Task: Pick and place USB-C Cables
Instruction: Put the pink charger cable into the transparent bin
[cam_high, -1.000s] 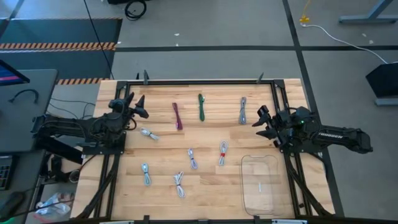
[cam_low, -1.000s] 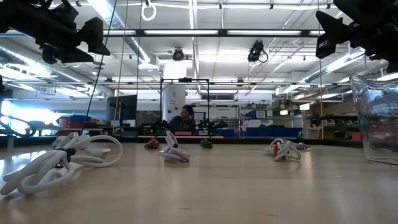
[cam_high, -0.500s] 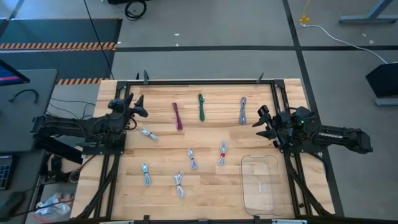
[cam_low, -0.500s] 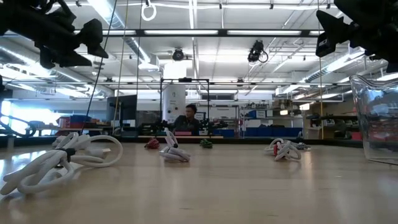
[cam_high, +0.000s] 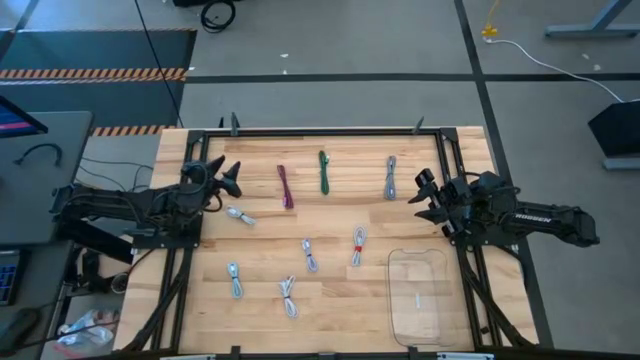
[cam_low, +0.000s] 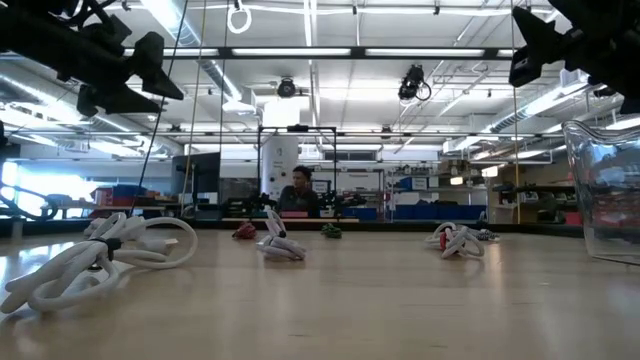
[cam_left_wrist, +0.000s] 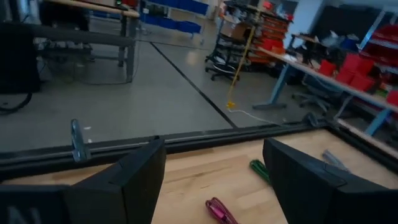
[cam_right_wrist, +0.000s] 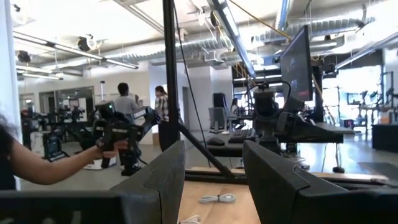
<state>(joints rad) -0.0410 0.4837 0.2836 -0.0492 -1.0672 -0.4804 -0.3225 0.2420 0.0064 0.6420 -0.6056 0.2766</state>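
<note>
Wooden planking formed the table (cam_high: 330, 300), and across it the USB-C cables (cam_high: 310, 254) were laid out singly and well apart, presumably so that each could be taken without disturbing another. Eight were counted: one purple cable (cam_high: 286, 186), one green cable (cam_high: 324, 172), one grey cable with a red tie (cam_high: 358, 245), and five plain grey or white ones. One clear plastic tray (cam_high: 418, 296) was set at the near right corner, beside the red-tied cable; a small pale item was seen inside it, though what it was could not be told. The tray was judged to be the drop-off place, kept close to the right arm.

Two arms were present. The left claw (cam_high: 222, 178) was held raised with its fingers spread wide and nothing between them, just left of the purple cable, likely poised for a first pick. The right claw (cam_high: 424, 194) was held aloft beyond the tray, fingers parted and empty, waiting.
</note>
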